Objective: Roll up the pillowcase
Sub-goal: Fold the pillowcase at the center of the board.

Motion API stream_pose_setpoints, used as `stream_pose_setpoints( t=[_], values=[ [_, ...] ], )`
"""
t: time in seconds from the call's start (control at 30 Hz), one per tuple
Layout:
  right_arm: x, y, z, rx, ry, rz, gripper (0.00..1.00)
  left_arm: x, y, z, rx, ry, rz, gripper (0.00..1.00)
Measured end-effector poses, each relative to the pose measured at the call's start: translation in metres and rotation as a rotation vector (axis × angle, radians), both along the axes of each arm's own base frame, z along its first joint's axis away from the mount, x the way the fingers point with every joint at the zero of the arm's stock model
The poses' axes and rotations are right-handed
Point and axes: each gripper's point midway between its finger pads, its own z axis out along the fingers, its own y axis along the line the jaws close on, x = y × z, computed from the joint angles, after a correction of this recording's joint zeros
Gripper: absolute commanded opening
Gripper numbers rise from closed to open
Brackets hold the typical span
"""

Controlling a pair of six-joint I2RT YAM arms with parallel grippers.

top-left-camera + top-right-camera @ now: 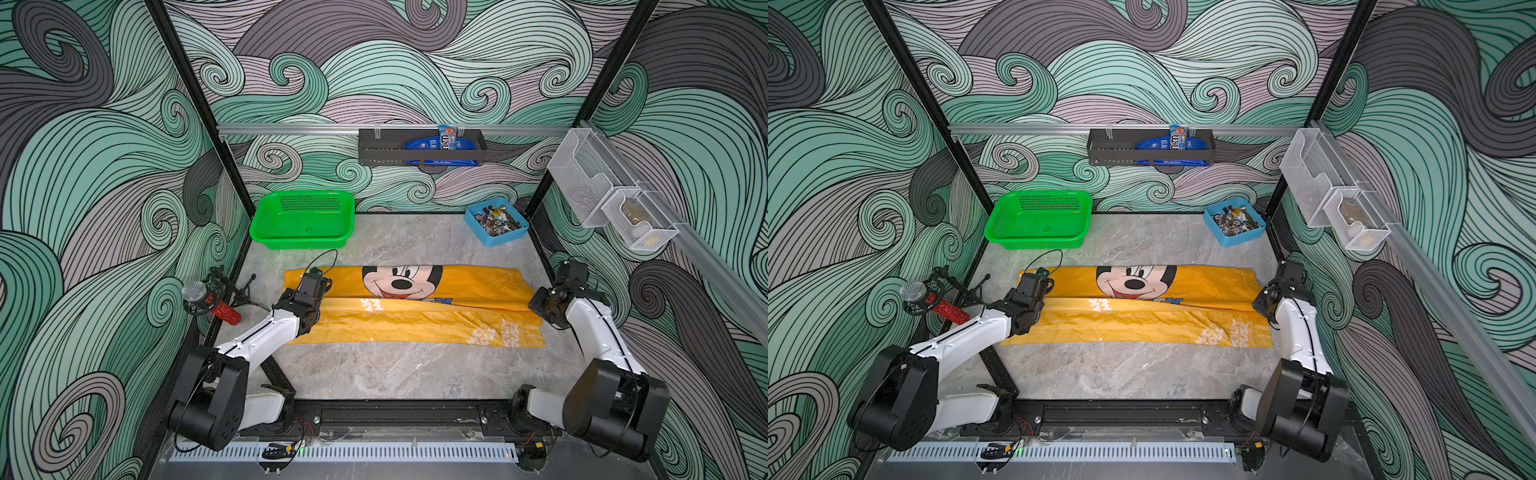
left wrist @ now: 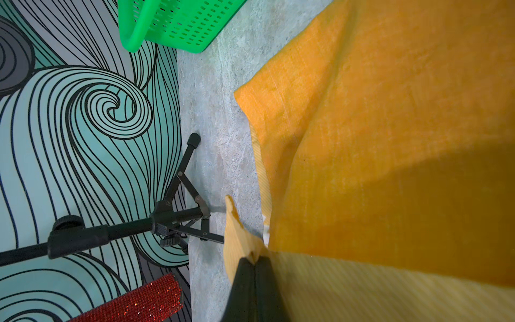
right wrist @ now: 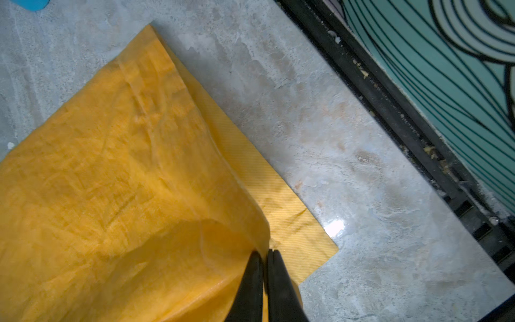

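Pillowcase (image 1: 415, 307) flat mid-tabletop (image 1: 395, 374). Basket (image 1: 303, 220) behind its left end, parts tray (image 1: 496, 224) behind its right. Microphone (image 1: 208, 301) left of it.

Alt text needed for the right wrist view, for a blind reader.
Two dark fingers of the right hand pinch the edge of the pillowcase, which lies doubled over on a grey marble-look table.

left tool (image 2: 255, 263) pinched closed, arm low | right tool (image 3: 266, 255) tips barely parted, arm low

Yellow pillowcase (image 1: 415, 320) folded lengthwise, flat on table.
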Motion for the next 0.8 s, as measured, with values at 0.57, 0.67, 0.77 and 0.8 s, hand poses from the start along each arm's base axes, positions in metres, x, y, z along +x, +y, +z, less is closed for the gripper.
stream_pose_setpoints(
  t=[0.57, 0.67, 0.77, 0.8],
  values=[
    [-0.023, 0.012, -0.035, 0.036, 0.086, -0.019, 0.24, -0.022, -0.002, -0.027, -0.014, 0.085, -0.018, 0.25],
    [-0.017, 0.015, -0.031, 0.032, 0.072, 0.001, 0.28, -0.024, 0.005, -0.023, 0.016, 0.071, 0.013, 0.38],
    [-0.012, 0.019, -0.029, 0.028, 0.07, 0.025, 0.32, -0.026, 0.012, -0.013, 0.047, 0.042, 0.042, 0.45],
    [-0.01, 0.02, -0.028, 0.026, 0.068, 0.032, 0.33, -0.026, 0.013, -0.009, 0.054, 0.029, 0.049, 0.45]
  ],
)
